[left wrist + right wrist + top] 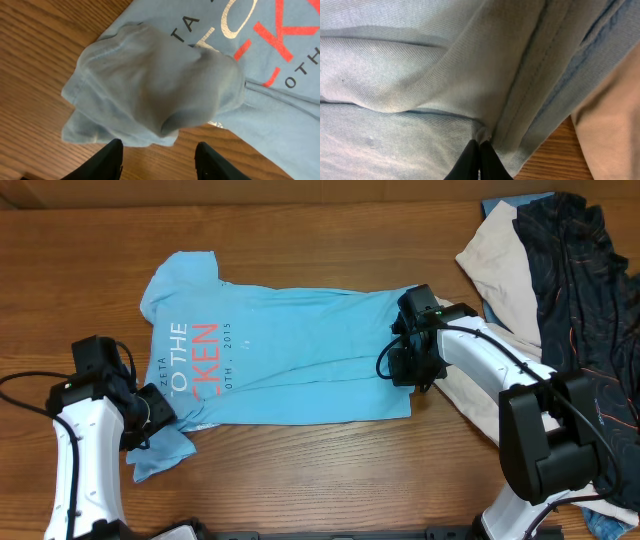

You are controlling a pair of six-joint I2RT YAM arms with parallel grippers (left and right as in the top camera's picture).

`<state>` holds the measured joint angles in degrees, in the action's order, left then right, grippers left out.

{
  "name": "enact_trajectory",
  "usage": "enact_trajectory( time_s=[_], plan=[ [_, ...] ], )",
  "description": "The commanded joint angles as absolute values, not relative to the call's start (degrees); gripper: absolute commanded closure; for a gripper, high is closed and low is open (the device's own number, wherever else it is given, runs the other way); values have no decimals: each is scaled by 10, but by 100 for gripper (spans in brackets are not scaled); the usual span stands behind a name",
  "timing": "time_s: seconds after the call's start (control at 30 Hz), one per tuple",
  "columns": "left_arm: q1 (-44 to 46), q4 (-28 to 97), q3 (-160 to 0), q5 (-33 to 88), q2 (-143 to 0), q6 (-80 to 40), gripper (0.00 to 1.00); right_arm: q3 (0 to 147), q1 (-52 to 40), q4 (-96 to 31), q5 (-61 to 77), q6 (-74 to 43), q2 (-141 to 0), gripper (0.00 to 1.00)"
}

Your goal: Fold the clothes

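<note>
While my right pincer [480,150] is pinched shut on a fold of the light blue T-shirt [290,350] beside its hem, my left pincer [159,147] stands part open and holds nothing — bare table [35,60] shows between its fingers. Just ahead of the left one lies the shirt's bunched sleeve [150,85]; the cream garment [615,115] lies just right of the right one, past the hem.
</note>
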<state>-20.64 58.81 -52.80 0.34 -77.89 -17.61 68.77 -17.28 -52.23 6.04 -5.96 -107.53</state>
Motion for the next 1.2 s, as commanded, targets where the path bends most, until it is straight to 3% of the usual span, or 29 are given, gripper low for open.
enact_trajectory(
  time_s=[0.0, 0.13, 0.3, 0.5, 0.6, 1.17],
  plan=[
    [-201, 571, -521, -11, -807, -184, 55, 685, -171, -522, 65, -60, -1078, 96],
    [-199, 565, -521, -11, -837, -184, 59, 685, -171, -523, 65, -60, -1078, 96],
    [-198, 561, -521, -11, -858, -184, 96, 685, -171, -526, 65, -60, -1078, 96],
    [-198, 621, -580, -11, -845, -178, 96, 695, -171, -536, 67, -61, -1078, 96],
    [-198, 702, -698, -11, -820, -166, 96, 758, -168, -592, 65, -80, -1061, 96],
    [-199, 940, -1278, -48, -804, -138, 96, 1271, -142, -875, -48, -81, -903, 96]
  ],
)
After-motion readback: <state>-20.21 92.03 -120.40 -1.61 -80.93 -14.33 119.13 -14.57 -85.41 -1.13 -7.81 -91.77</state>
